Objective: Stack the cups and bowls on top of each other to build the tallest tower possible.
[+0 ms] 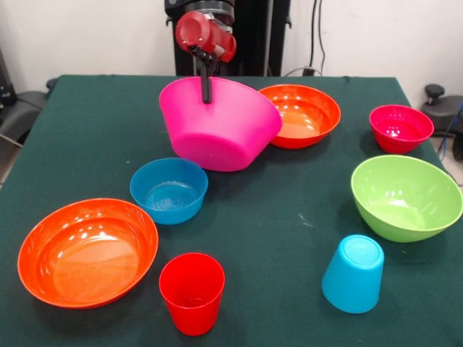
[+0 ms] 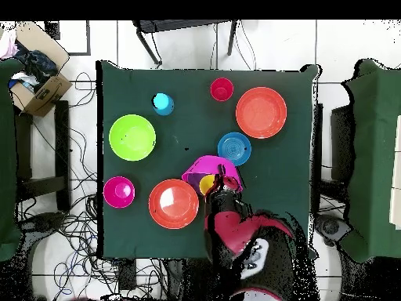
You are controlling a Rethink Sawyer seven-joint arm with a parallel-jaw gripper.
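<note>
My gripper (image 1: 206, 92) is shut on the rim of the large magenta bowl (image 1: 217, 130), which hangs tilted with its opening turned away from the front camera. From overhead, something yellow (image 2: 207, 185) shows inside that bowl (image 2: 202, 166) beside the gripper (image 2: 222, 182). Standing apart on the green cloth are two orange bowls (image 1: 88, 251) (image 1: 302, 114), a small blue bowl (image 1: 168, 189), a lime green bowl (image 1: 405, 196) and a small crimson bowl (image 1: 400, 128). The red cup (image 1: 192, 293) is upright; the light blue cup (image 1: 353, 273) is upside down. No tower is in view.
The table (image 1: 289, 217) is covered in dark green cloth. A cardboard box (image 2: 37, 88) sits off the table's corner in the overhead view, and cables lie on the floor around it.
</note>
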